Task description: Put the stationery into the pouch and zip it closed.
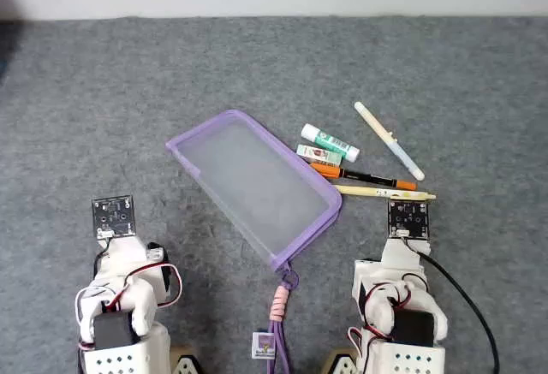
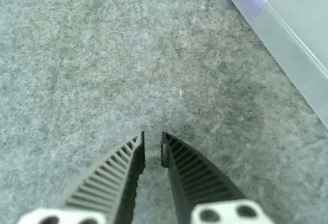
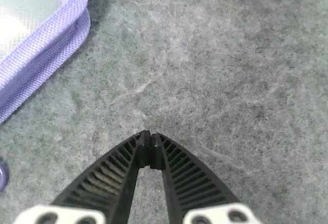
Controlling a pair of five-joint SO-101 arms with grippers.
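Lilac-trimmed pouch [image 1: 257, 187] lies mid-table, 5 stationery pieces [image 1: 360, 174] just beside it on the right arm's side — none inside. Both empty: right gripper [image 3: 149, 139] tips touching, left gripper [image 2: 152, 142] barely ajar. Open right wide, take nearest yellow pen [image 1: 384, 191] mid-barrel

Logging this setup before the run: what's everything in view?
Zip pouch: 1, translucent with purple trim, centre.
Glue stick: 1, white with green label, right of pouch.
Small tube: 1, green-white, beside glue stick.
Orange pen: 1, black in the middle, beside tube.
Yellow pen: 1, pale, before right gripper.
Marker: 1, cream, farthest right.
Cord: 1, purple and pink, pouch's near corner.
Felt cover: 1, grey, underneath.
Left gripper: 1, black, slightly open.
Right gripper: 1, black, shut.
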